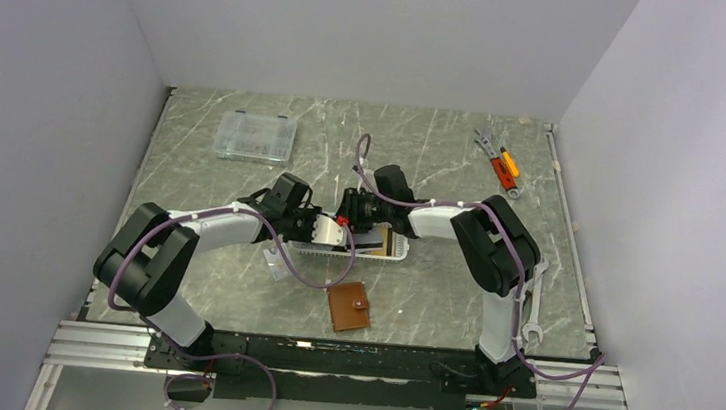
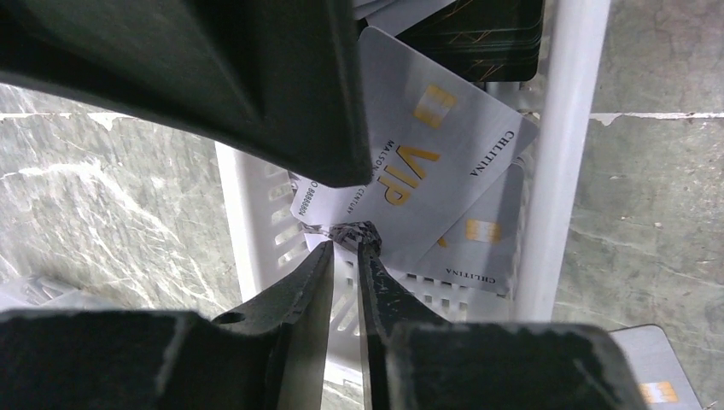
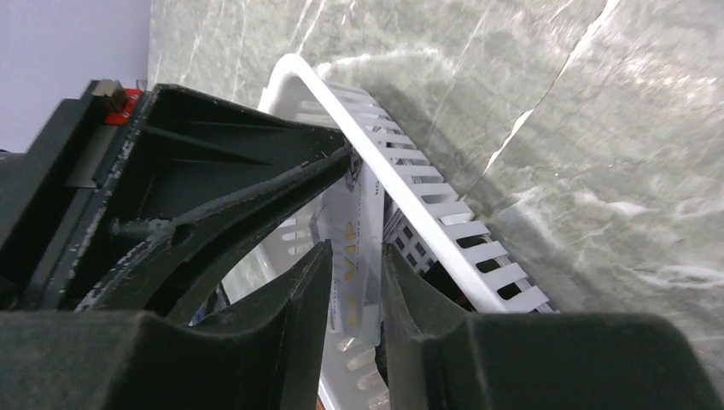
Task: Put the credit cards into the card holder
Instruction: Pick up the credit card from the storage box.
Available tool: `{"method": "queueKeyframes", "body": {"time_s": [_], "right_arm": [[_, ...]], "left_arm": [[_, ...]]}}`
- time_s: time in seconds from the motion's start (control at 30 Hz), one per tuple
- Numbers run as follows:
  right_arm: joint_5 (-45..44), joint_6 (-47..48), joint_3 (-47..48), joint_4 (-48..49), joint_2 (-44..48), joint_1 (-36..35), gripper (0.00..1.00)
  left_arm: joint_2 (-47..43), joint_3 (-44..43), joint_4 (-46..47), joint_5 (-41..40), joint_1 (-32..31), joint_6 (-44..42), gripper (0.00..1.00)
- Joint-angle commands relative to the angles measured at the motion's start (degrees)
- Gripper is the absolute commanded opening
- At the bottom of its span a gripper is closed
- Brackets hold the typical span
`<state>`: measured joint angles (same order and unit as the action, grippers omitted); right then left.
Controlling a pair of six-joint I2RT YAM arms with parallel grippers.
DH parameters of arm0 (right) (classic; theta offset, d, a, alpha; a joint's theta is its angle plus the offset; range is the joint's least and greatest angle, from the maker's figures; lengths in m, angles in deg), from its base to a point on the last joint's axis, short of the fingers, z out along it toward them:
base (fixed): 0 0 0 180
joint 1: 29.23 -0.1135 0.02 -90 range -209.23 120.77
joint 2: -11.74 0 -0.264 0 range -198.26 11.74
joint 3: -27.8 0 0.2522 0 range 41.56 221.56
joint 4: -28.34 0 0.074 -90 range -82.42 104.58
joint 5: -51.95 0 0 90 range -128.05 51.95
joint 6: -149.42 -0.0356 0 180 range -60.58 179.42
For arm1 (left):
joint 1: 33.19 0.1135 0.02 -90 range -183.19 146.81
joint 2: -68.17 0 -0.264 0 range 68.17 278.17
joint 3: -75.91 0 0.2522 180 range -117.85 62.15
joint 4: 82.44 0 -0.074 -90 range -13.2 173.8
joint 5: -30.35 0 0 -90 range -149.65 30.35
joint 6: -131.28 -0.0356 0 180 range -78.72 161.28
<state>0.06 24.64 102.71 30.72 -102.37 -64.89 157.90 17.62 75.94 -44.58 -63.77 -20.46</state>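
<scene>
Credit cards lie in a white slotted basket [image 1: 397, 251]. My left gripper [image 2: 354, 237] is shut, its tips pinching the lower corner of a grey-white VIP credit card [image 2: 435, 149] that is raised over the basket. Another grey card [image 2: 480, 248] and black cards [image 2: 491, 34] lie beneath it. My right gripper [image 3: 357, 248] straddles the same VIP card [image 3: 352, 256]. Its jaws stand a little apart and the card slants across the gap. In the top view, both grippers meet over the basket's left end [image 1: 337, 223]. The brown card holder [image 1: 349, 307] lies folded shut on the table, nearer the arm bases.
The basket wall [image 2: 563, 154] runs close beside the left fingers. A loose grey card [image 2: 657, 380] lies on the table outside the basket. A clear compartment box [image 1: 256, 136] sits at the back left, hand tools [image 1: 499, 163] at the back right, a wrench [image 1: 535, 317] by the right arm.
</scene>
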Motion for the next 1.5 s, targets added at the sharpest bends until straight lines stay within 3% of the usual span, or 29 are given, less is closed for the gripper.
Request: {"method": "queueKeyframes", "body": {"time_s": [0.0,0.17,0.37,0.47,0.8,0.97,1.23,1.47], "right_arm": [[3.2,-0.4,1.4,-1.4,-0.9,-2.0,0.32],[3.1,-0.3,1.8,-3.3,-1.1,-2.3,0.30],[2.0,-0.8,2.5,-3.6,-0.5,-2.4,0.12],[1.3,-0.4,3.2,-4.9,1.0,-2.3,0.08],[-0.9,4.1,6.7,-13.4,7.1,-2.3,0.04],[-1.5,3.7,4.8,-12.7,11.3,-2.3,0.02],[-1.9,1.6,1.4,-10.1,23.9,-2.5,0.00],[0.0,-0.8,-2.5,-4.9,33.0,-3.2,0.00]], "left_arm": [[-0.4,0.9,0.1,-0.4,-0.3,2.3,0.22],[-1.2,1.3,0.4,-0.2,-0.3,3.2,0.21],[-3.2,0.4,-1.5,-0.4,-0.2,4.4,0.21],[-5.9,-2.0,-4.5,-0.2,0.8,6.3,0.21],[-16.2,-13.7,-20.5,10.3,11.0,17.9,0.27],[-21.4,-15.4,-25.5,17.8,15.3,22.1,0.27],[-18.3,-25.7,-39.7,41.7,22.8,34.0,0.30],[-14.6,-30.4,-46.0,63.9,27.8,38.6,0.52]]}}
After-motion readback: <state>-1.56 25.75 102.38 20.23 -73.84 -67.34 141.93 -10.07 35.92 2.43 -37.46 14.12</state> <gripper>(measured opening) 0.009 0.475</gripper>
